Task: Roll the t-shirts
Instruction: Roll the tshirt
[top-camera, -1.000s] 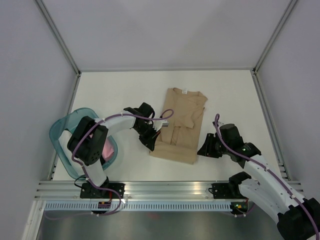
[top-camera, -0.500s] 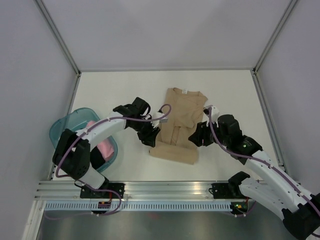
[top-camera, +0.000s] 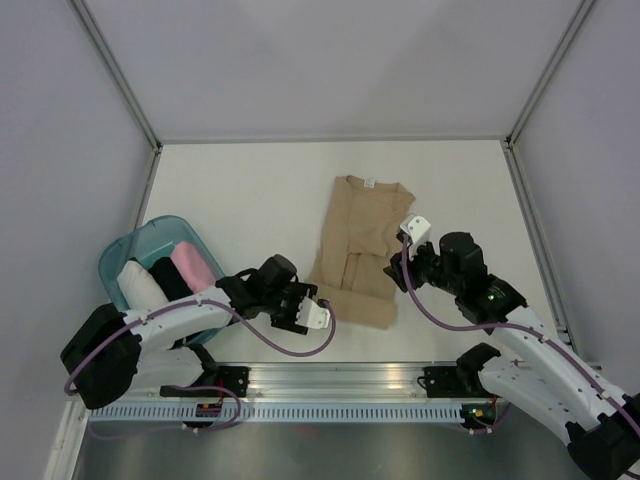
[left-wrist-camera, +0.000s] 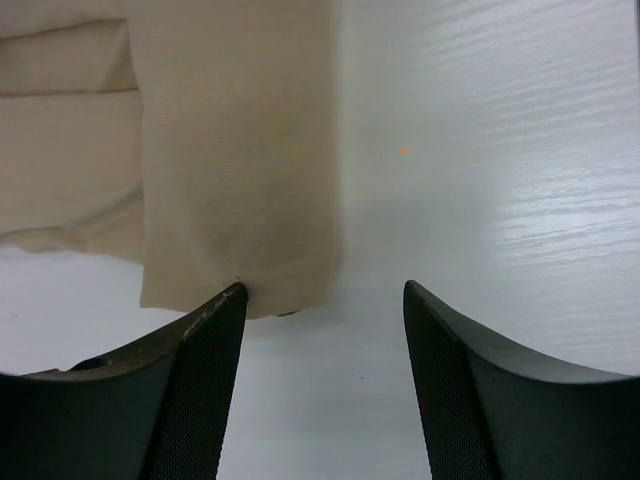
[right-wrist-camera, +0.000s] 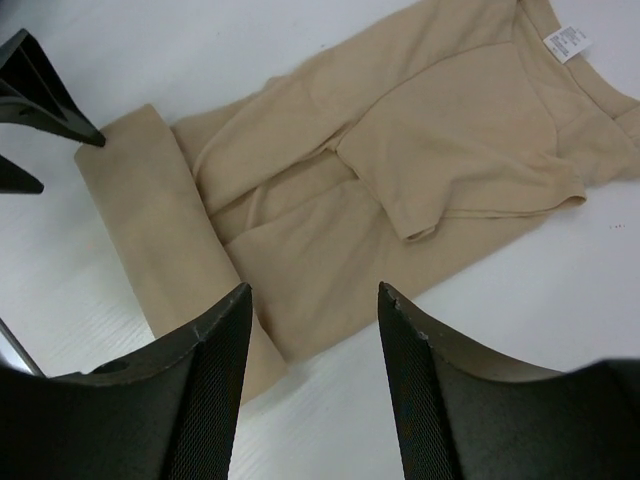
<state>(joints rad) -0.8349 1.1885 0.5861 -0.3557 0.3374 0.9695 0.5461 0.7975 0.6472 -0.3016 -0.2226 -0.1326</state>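
1. Tan shirt (top-camera: 357, 240) lies folded lengthwise mid-table, hem unrolled.
2. Left gripper (left-wrist-camera: 323, 288) and right gripper (right-wrist-camera: 314, 288), both wide and empty, hover near the hem; next likely pinching its corners.

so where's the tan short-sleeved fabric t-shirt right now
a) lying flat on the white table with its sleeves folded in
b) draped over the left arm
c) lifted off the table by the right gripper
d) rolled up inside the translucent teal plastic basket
a: the tan short-sleeved fabric t-shirt lies flat on the white table, sleeves folded inward, unrolled, with the left gripper and right gripper both open and neither closed on it.
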